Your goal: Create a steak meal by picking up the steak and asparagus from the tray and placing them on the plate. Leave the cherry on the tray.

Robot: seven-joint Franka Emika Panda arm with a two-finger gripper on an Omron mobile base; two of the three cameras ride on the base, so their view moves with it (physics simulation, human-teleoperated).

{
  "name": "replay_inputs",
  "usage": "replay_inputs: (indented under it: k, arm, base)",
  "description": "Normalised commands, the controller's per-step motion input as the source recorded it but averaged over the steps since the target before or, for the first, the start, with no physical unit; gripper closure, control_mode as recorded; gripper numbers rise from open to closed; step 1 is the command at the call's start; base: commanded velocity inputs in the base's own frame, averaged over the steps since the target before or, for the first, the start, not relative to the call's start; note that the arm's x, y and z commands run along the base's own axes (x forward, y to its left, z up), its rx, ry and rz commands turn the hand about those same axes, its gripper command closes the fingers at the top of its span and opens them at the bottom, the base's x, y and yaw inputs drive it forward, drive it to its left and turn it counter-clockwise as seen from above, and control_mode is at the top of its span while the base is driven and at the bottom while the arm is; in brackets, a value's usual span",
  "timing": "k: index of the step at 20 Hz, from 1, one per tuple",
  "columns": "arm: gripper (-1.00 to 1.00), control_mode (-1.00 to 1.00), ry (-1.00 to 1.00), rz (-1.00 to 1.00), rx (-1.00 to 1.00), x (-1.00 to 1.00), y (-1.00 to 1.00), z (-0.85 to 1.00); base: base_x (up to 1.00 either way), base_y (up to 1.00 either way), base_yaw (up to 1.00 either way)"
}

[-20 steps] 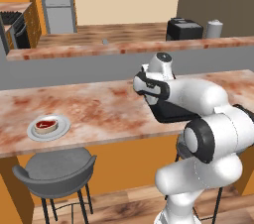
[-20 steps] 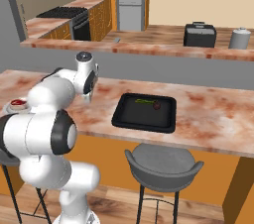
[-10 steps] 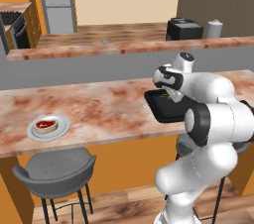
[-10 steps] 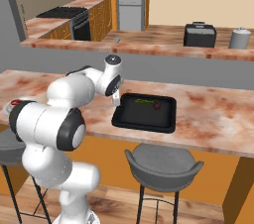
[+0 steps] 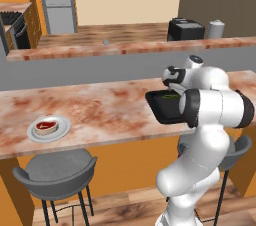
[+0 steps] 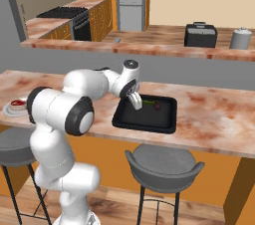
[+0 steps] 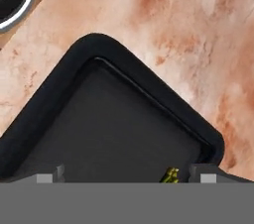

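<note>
1. Counter [image 6: 209, 114]: long marbled slab, bearing everything listed here; the tray is serving as my landmark for the rest.
2. Tray [image 6: 130, 118]: flat black rectangle lying at the counter's near edge, within my easy reach. I am hovering over its left end.
3. Plate [image 5: 35, 132]: round and pale, sitting well apart from the tray along the counter, at the far end on my left. It is waiting to take the meal.
4. Steak [image 5: 46, 126]: red slab resting on the plate, not on the tray; I am judging that half of the task done.
5. Gripper [image 6: 135, 100]: hanging well above the tray floor, pointing down. In the hand view my fingertips are sitting far apart, so I am reading it as wide and empty, presumably ready to straddle the stalk.
6. Asparagus [image 6: 148, 102]: thin green stalk lying in the tray's far part, just beside my gripper.
7. Cherry [image 6: 157, 106]: small dark-red ball touching or nearly touching the asparagus end; it is meant to remain there.
</note>
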Motion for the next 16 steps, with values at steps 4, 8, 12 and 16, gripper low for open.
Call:
replay_inputs:
  k: [4,8,12,16]
  arm:
    - [-1.00,-1.00,0.00,0.17,-0.08,0.34,-0.16,-0.27]
    - [-1.00,-1.00,-0.01,0.03,0.00,0.38,-0.07,-0.17]
    - [-1.00,-1.00,-0.01,0.00,0.00,0.38,-0.03,-0.17]
    - [-1.00,-1.00,0.00,0.00,0.00,0.24,-0.01,-0.28]
  base:
    - [0.00,0.00,0.00]
    - [0.00,0.00,0.00]
    - [0.00,0.00,0.00]
    - [0.00,0.00,0.00]
